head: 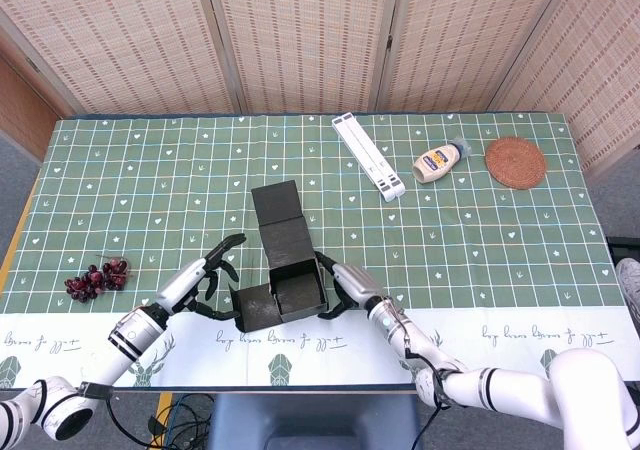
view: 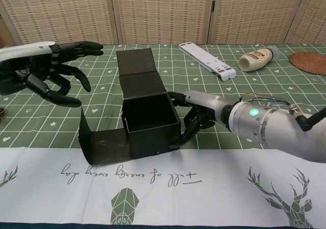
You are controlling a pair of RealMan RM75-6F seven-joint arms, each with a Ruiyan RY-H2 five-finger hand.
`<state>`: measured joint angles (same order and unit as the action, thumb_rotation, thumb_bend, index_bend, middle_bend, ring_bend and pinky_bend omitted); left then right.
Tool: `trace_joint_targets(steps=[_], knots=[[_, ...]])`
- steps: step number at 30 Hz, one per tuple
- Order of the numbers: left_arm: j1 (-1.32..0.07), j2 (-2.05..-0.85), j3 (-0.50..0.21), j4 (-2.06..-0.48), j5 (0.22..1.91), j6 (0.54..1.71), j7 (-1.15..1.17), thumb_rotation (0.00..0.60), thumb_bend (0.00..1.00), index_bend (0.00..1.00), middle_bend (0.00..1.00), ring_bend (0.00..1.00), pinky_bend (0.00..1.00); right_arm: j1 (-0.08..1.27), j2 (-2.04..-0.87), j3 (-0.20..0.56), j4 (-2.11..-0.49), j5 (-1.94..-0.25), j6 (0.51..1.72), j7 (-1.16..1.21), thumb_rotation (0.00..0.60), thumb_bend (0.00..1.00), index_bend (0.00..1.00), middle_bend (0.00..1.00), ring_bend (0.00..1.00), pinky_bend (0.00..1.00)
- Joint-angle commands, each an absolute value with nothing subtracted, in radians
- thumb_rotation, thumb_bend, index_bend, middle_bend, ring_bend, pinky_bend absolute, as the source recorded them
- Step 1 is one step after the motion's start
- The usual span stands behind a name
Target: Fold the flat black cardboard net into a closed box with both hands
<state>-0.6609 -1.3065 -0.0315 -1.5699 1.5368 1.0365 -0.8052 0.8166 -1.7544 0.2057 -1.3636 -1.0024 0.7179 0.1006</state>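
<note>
Right hand (view: 196,118) touches open black box (view: 153,132) — inside bare.

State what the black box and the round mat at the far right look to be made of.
Black box: seemingly matte cardboard, given its thin flat panels, creased folds and lack of shine. Round mat: probably woven rattan or straw, with a reddish-brown, ringed texture; the exact fibre is unclear.
</note>
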Motion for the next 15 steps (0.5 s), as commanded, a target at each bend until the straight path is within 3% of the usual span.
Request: trace_joint_targets(steps=[1,4,6,15], knots=[[-0.655,-1.307,-0.034,-1.567,1.537,1.047,-0.809,0.600,0.06,0.00,0.00,0.38,0.73,0.822,-1.788,0.220,-1.344,-0.988,0.738,0.085,0.600,0.00,0.00,0.22,0.76,1.00],[-0.638,-1.314,-0.045,-1.560,1.526,1.079,-0.790,0.600,0.06,0.00,0.00,0.39,0.74,0.820,-1.807,0.238,-1.334,-0.984,0.756,0.090,0.600,0.03,0.05,0.32,0.77,1.00],[-0.628,-1.316,-0.050,-1.557,1.517,1.093,-0.779,0.600,0.06,0.00,0.00,0.40,0.74,0.815,-1.812,0.247,-1.332,-0.988,0.768,0.099,0.600,0.07,0.14,0.38,0.79,1.00],[-0.578,-1.358,-0.090,-1.498,1.478,1.191,-0.635,0.600,0.06,0.00,0.00,0.43,0.74,0.761,-1.755,0.301,-1.401,-1.041,0.797,0.236,0.600,0.10,0.23,0.44,0.81,1.00]])
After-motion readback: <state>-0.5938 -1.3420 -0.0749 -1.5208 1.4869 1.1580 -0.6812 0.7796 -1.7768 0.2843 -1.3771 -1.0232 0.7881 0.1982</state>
